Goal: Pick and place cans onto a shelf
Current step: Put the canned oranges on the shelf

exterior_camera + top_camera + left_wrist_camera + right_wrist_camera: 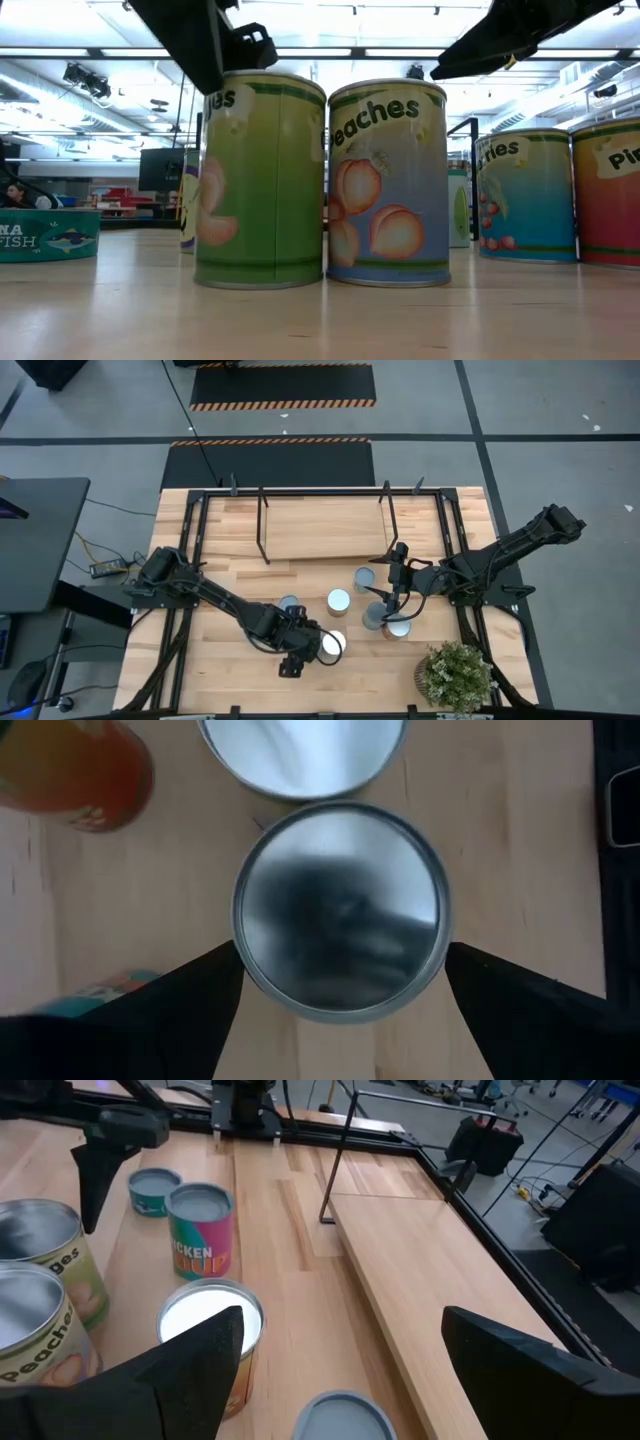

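Several cans stand on the tabletop. My left gripper (310, 643) (345, 950) is open, pointing down, with a finger on either side of the silver top of a green-sided can (340, 910) (260, 180). The peaches can (388, 185) (333, 645) stands against that can. My right gripper (393, 603) (342, 1320) is open and empty, above an orange-sided can with a white top (210, 1320) and a blue-grey-topped can (340, 1420). The shelf (325, 530) (420, 1260), a light-wood board with black posts, stands at the far side with nothing on it.
A chicken soup can (200, 1230) and a flat tuna can (155, 1190) stand toward the left arm. More cans (364, 577) (339, 600) stand at mid-table. A potted plant (458, 675) sits at the near right corner. Black rails (195, 540) frame the table.
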Tool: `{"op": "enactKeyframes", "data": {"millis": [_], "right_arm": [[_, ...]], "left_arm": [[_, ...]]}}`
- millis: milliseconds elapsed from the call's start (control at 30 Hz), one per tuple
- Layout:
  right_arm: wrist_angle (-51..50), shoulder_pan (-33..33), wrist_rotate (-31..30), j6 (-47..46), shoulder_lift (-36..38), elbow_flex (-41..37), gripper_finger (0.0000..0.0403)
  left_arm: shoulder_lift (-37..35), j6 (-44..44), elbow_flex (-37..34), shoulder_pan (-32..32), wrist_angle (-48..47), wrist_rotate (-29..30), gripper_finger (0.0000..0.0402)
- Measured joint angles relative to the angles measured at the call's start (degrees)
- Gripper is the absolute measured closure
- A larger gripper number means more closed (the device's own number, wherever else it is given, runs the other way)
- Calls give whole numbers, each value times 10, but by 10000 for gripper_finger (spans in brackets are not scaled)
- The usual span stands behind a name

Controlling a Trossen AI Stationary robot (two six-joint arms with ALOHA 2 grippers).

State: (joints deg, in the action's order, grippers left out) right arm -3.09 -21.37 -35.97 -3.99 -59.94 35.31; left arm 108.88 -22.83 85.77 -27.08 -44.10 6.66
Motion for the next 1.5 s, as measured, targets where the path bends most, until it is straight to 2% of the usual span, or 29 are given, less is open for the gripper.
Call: {"op": "enactKeyframes", "data": {"millis": [167, 667, 900, 1067, 1200, 1333, 1500], "right_arm": [[-4, 0, 0, -10, 0, 0, 54], [-8, 0, 0, -25, 0, 0, 54], [-8, 0, 0, -25, 0, 0, 54], [-8, 0, 0, -25, 0, 0, 54], [-15, -1, 0, -24, 1, 0, 54], [-18, -1, -8, -7, 3, -1, 54], [-24, -5, -48, 1, 21, 0, 54]], "left_arm": [[8, -21, 0, -7, 1, 36, 49], [35, -21, 0, -3, 47, 39, 50], [33, -45, 0, 8, 40, 40, 84], [23, -59, 12, 14, -17, 27, 88], [9, -72, 51, 27, -83, 33, 82], [9, -96, 119, 52, -185, 38, 83], [9, -94, 202, 91, -263, 73, 83]]}}
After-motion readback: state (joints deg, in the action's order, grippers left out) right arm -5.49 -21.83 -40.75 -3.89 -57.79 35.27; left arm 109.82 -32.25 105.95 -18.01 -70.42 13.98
